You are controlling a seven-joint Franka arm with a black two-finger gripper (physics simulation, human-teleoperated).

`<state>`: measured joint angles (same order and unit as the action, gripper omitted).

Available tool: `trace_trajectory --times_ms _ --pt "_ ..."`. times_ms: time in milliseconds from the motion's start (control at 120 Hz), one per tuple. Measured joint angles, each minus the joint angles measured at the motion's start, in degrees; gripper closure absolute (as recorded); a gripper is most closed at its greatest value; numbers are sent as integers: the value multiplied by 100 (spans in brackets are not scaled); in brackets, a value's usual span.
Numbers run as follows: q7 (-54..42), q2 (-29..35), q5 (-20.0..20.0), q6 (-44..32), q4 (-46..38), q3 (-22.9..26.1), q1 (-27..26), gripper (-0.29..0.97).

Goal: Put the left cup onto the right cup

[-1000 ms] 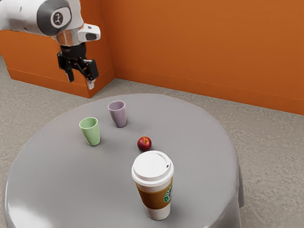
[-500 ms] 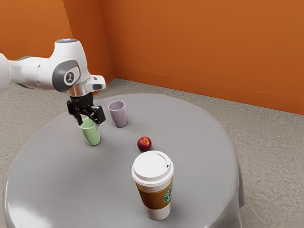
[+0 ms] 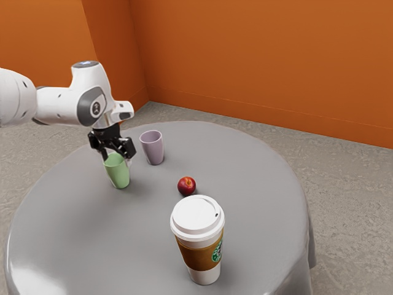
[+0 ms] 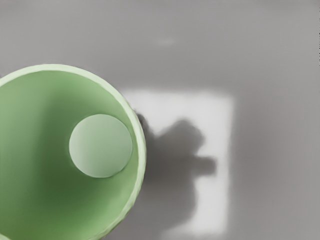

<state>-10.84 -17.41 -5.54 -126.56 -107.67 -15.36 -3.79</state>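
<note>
From the exterior view's left, the Franka arm's black gripper [image 3: 113, 155] hangs at the rim of the green cup [image 3: 118, 174], fingers spread wide and not closed on it. The cup stands upright on the round grey table [image 3: 258, 178]. Just right of it waits the lilac cup [image 3: 151, 147], then a red apple [image 3: 186, 185] and a lidded coffee cup [image 3: 198, 239]. A sound grasp likely means closing squarely on the wall before lifting

A pale green cup [image 3: 116, 174] [image 4: 40, 125] stands upright and empty on the grey bench [image 3: 245, 184], tapering to a smaller round base. Near it, toward the exterior view's right and slightly farther back, a lilac cup [image 3: 151, 149] of the same shape stands upright, not touching it.
</note>
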Motion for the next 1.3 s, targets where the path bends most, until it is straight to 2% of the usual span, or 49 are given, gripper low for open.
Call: trace_trajectory --times_ms 358,758,883,1092,1300 --pt "-173 -564 -268 -119 504 9 7 0" --pt "-370 -872 -625 -146 529 -7 51 7" --pt "-419 -882 -671 -148 523 -12 61 21" --pt "-483 -883 -794 -141 496 -20 71 58" --pt "-517 -883 -838 -117 475 -106 72 73"
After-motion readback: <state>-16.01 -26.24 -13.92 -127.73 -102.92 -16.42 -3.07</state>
